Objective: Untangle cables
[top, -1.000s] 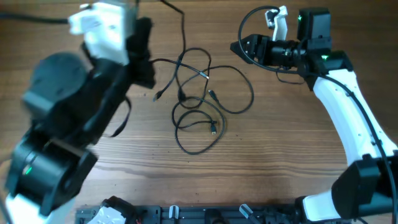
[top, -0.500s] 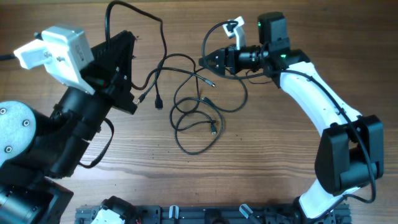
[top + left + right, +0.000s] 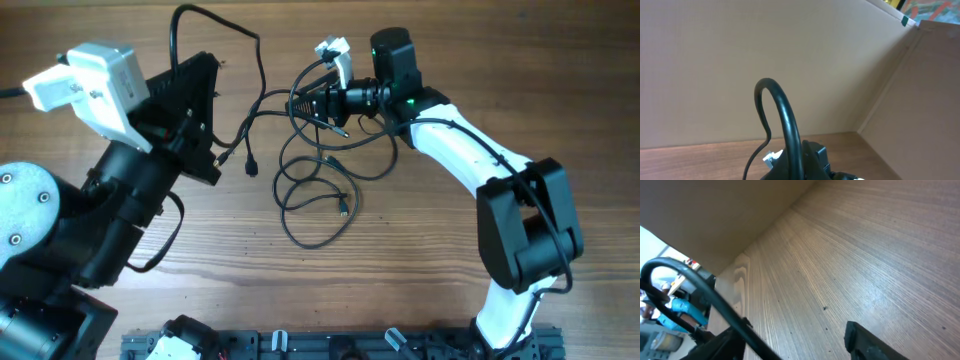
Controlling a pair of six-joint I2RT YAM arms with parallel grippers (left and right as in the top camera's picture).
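Observation:
Several thin black cables (image 3: 318,185) lie in tangled loops mid-table, a plug end (image 3: 344,208) among them. My left gripper (image 3: 214,158) is raised at the left and shut on a cable (image 3: 258,75). That strand arcs up behind the gripper and trails into the tangle, with a plug (image 3: 251,167) dangling beside it. In the left wrist view the gripper (image 3: 807,157) is shut and a black cable (image 3: 784,107) arches over it. My right gripper (image 3: 303,101) is at the tangle's top edge. In its wrist view the right gripper (image 3: 790,340) is open, with a cable (image 3: 715,300) crossing its left finger.
The bulky left arm (image 3: 110,200) covers the table's left side. The white right arm (image 3: 465,145) reaches in from the right. A black rail (image 3: 300,345) runs along the front edge. Beige walls (image 3: 790,50) stand behind the table.
My right gripper has swept left to the top of the tangle and its jaws have narrowed. The left arm swung back and pulled a strand leftward, then held still.

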